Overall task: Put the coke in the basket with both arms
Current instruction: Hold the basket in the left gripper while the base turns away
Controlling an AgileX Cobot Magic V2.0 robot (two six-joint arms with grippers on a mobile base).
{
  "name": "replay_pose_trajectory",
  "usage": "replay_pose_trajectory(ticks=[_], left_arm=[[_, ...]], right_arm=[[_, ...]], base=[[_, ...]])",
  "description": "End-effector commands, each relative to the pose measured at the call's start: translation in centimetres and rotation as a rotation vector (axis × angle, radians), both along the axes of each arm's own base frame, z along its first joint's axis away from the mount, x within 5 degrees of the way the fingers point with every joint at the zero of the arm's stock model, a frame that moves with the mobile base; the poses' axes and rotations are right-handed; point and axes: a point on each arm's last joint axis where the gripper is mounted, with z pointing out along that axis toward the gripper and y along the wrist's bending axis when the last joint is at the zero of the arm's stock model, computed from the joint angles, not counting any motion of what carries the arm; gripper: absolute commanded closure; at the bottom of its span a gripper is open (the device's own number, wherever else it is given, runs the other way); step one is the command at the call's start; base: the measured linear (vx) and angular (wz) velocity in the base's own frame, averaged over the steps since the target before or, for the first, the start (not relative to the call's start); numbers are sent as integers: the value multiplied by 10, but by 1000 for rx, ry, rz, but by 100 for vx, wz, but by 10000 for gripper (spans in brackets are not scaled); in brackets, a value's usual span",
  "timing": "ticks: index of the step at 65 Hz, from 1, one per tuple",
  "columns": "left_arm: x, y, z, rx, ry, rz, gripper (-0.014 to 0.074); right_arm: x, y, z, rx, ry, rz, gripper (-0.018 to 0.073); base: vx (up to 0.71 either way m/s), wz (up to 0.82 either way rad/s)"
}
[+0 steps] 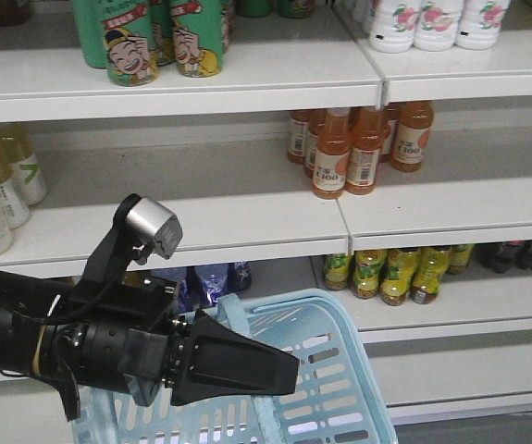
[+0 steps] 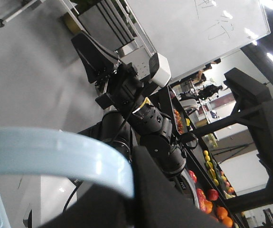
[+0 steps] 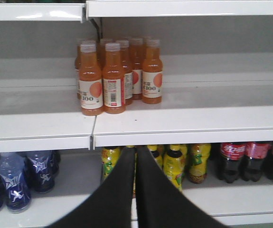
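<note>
The light blue basket [image 1: 326, 388] hangs low in the front view, before the bottom shelf. Its flat handle [image 2: 55, 152] arcs across the left wrist view and ends between the black jaws of my left gripper [image 2: 136, 190], which is shut on it. My right gripper [image 1: 289, 370] is shut and empty, outside the front view. In the right wrist view the right gripper [image 3: 136, 156] points at the yellow bottles. The right gripper [image 2: 79, 40] also shows from the side in the left wrist view. The coke is on the lower shelf, at the right of the right wrist view.
White shelves [image 1: 247, 231] face me. They hold orange juice bottles [image 3: 103, 78], yellow bottles [image 3: 174, 164], blue bottles [image 3: 13, 183] and dark cola bottles with red labels [image 3: 245, 159]. Green cans [image 1: 131, 42] and white bottles [image 1: 432, 23] stand on the top shelf.
</note>
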Motion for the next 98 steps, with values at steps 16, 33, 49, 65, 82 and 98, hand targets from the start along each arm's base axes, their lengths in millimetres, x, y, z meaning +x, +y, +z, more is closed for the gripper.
replay_pose_trajectory(ticks=[16, 33, 49, 65, 82, 98], left_arm=[[-13, 1, 28, -160, -10, -100, 603], [-13, 1, 28, -160, -10, -100, 603], [-13, 1, 28, -160, -10, -100, 603], [-13, 1, 28, -160, -10, -100, 603], [-13, 1, 28, -160, -10, -100, 603], [-13, 1, 28, -160, -10, -100, 602]], right_arm=[[0, 1, 5, -17, -73, 10, 564], [0, 1, 5, -17, -73, 10, 564], [0, 1, 5, -17, -73, 10, 564], [0, 1, 5, -17, -73, 10, 564], [0, 1, 5, -17, -73, 10, 564], [0, 1, 5, -17, -73, 10, 564]], base=[[-4, -43], [-4, -58], [-4, -62], [-5, -59], [-5, -54], [-4, -50]])
